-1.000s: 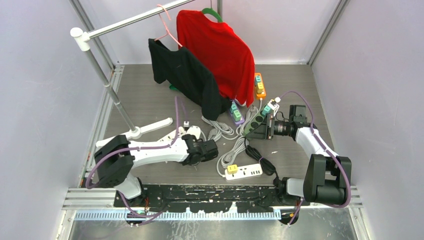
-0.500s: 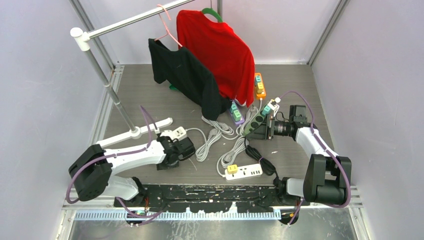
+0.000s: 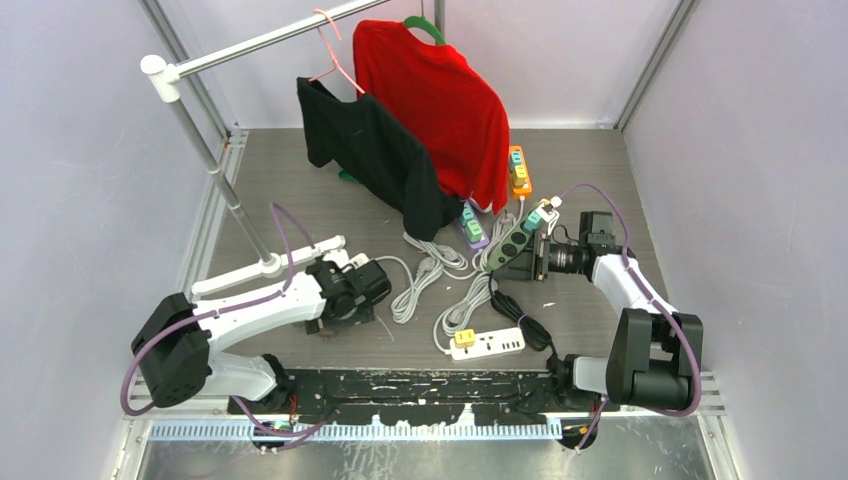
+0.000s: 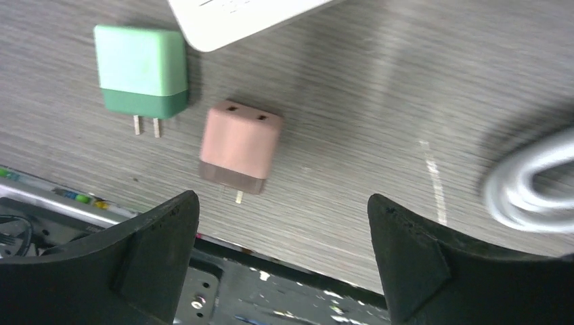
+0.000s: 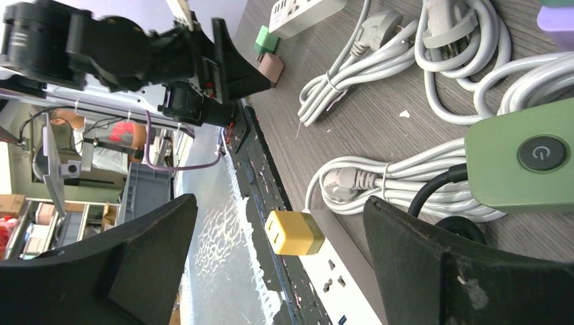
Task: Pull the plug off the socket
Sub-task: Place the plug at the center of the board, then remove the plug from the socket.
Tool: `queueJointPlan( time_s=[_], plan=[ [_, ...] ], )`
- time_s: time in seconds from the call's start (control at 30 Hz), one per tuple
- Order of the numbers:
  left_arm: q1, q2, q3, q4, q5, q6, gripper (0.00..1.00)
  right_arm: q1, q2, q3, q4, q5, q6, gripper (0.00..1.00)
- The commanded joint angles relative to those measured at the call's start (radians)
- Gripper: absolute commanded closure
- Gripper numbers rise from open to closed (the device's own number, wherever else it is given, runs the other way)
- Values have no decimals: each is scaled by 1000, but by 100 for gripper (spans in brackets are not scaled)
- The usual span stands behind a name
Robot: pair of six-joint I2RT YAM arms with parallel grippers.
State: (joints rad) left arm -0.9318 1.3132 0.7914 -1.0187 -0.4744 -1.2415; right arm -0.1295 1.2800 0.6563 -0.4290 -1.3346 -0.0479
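Plug (image 4: 240,152), pink, loose on table (image 4: 379,88), beside green plug (image 4: 141,71), near white strip (image 4: 230,17), my left pincer (image 4: 281,206) spread open above it, gripping nothing, my right pincer (image 5: 277,203) open too.

free: table (image 4: 379,122) between pink plug (image 4: 240,149) and cable (image 4: 535,183) | obstacle: green plug (image 4: 141,71) beside pink

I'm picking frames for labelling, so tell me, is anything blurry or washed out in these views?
Left wrist view: the pink plug and green plug are fairly sharp, but the white cable at the right edge is smeared. Right wrist view: the yellow plug and green power strip read crisp. Top external view: even light, no strong glare.
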Motion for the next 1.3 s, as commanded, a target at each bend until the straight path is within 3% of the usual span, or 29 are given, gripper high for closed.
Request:
queueJointPlan(
  time_s=[0.0, 0.2, 0.4, 0.57, 0.67, 0.7, 0.83, 0.93, 1.03, 1.27],
  plan=[
    [5, 0, 133, -40, 43, 108, 6, -9, -40, 48, -90, 6, -114, 2],
    [4, -34, 203, 51, 142, 252, 6, -10, -55, 126, -347, 73, -392, 0],
    [2, -179, 103, 351, 319, 357, 7, -10, -12, 233, -609, 130, -708, 0],
    [3, -293, -18, 617, 423, 363, 12, -9, 78, 350, -929, 147, -1097, 0],
    [2, -331, -80, 738, 453, 340, 12, 14, 171, 432, -1212, 144, -1466, 0],
    [2, -339, -97, 772, 461, 334, 12, 23, 204, 452, -1294, 134, -1521, 0],
    [3, -379, -196, 950, 485, 300, 11, 134, 229, 453, -1274, 177, -1543, 0],
    [4, -408, -279, 1093, 490, 269, 12, 275, 148, 416, -1030, 266, -1280, 0],
    [3, -439, -317, 1139, 477, 258, 12, 450, 17, 332, -696, 499, -986, 0],
    [3, -511, -351, 1144, 457, 288, 12, 639, 9, 309, -562, 658, -848, 0]
  ],
)
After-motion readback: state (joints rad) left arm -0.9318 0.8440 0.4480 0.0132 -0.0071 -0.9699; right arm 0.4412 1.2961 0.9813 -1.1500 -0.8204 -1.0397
